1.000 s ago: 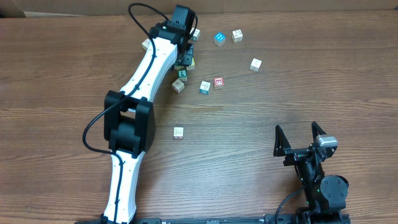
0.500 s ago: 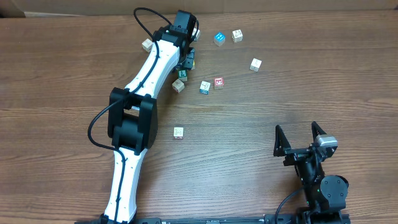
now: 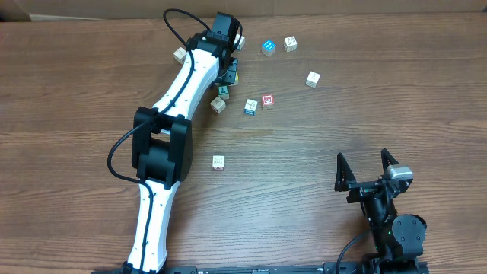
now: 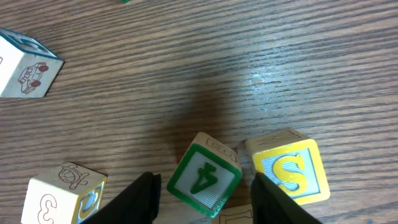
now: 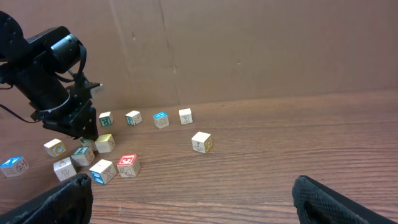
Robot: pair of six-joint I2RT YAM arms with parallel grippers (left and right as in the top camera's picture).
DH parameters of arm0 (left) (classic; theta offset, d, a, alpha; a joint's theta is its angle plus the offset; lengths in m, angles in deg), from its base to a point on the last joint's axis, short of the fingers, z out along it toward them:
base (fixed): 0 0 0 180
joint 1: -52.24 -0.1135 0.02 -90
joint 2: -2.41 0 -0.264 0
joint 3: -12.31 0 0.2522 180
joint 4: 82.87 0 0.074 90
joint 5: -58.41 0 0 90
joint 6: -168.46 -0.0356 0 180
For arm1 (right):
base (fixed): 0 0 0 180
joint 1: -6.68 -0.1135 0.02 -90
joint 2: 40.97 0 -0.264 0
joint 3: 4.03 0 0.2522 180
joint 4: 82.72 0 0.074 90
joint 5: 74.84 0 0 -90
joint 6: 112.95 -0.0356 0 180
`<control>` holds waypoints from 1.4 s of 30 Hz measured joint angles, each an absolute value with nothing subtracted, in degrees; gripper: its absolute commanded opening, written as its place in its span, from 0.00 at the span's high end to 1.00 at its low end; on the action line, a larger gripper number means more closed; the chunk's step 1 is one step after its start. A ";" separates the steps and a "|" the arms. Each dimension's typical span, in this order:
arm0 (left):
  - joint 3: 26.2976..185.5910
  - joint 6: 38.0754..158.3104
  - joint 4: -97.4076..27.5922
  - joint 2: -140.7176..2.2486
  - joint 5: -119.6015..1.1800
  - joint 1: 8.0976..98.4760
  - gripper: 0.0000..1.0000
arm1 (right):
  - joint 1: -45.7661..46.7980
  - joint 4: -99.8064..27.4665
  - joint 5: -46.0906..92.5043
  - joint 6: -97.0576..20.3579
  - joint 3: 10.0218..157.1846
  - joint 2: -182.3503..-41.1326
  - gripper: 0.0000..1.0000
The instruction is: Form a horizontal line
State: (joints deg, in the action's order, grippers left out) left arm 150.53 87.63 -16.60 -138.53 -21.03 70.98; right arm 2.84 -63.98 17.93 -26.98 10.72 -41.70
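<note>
Up and to the left of the red-faced cube (image 3: 267, 100), the left gripper (image 4: 204, 186) is hanging low over a knot of blocks. Its jaws are standing apart, one on each side of the green cube (image 4: 204, 176), and in the wrist view neither is touching it yet. That cube is lying turned askew to the fingers, so closing on it is likely to be twisting it, or squeezing it out sideways, rather than seating it flat. The yellow "S" cube (image 4: 289, 171) is crowding it, just beside it and perhaps touching. The finger on that side is aiming into a very narrow gap and could be landing on the yellow block or shoving it away. A pale block at the bottom edge of the wrist view is also pressing in close, so a lift may be dragging a neighbour along.

Just left of the red-faced cube, the white-and-blue cube (image 3: 250, 106) is sitting almost against it, and the two are looking like the start of the row. The line is far from finished, and the green cube is still well apart from it, up and left. Bringing it in too low risks knocking that pair out of line.

Well below and to the right of the red-faced cube, the right gripper (image 3: 362, 158) is resting with its jaws spread wide and empty, posing no hazard.
</note>
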 measured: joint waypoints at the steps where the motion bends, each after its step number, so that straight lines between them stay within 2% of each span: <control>1: 150.53 87.63 -16.60 -138.53 -21.00 70.98 0.52 | 2.82 -63.98 17.91 -26.96 10.72 -41.70 0.00; 25: 150.51 87.21 -18.59 -140.15 -21.00 70.17 0.49 | 2.82 -63.98 17.91 -26.98 10.72 -41.70 0.00; 31: 150.51 87.17 -19.90 -142.05 -21.07 70.08 0.57 | 2.82 -63.96 17.91 -26.96 10.72 -41.70 0.00; 38: 150.51 86.86 -20.45 -142.09 -21.05 70.08 0.77 | 2.84 -63.98 17.88 -26.96 10.72 -41.70 0.00; 42: 150.66 86.82 -20.25 -142.09 -20.98 70.08 0.82 | 2.82 -63.98 17.91 -26.98 10.72 -41.70 0.00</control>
State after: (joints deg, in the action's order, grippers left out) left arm 150.66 86.82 -20.25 -142.09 -20.98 70.08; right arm 2.82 -63.98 17.91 -26.98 10.72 -41.70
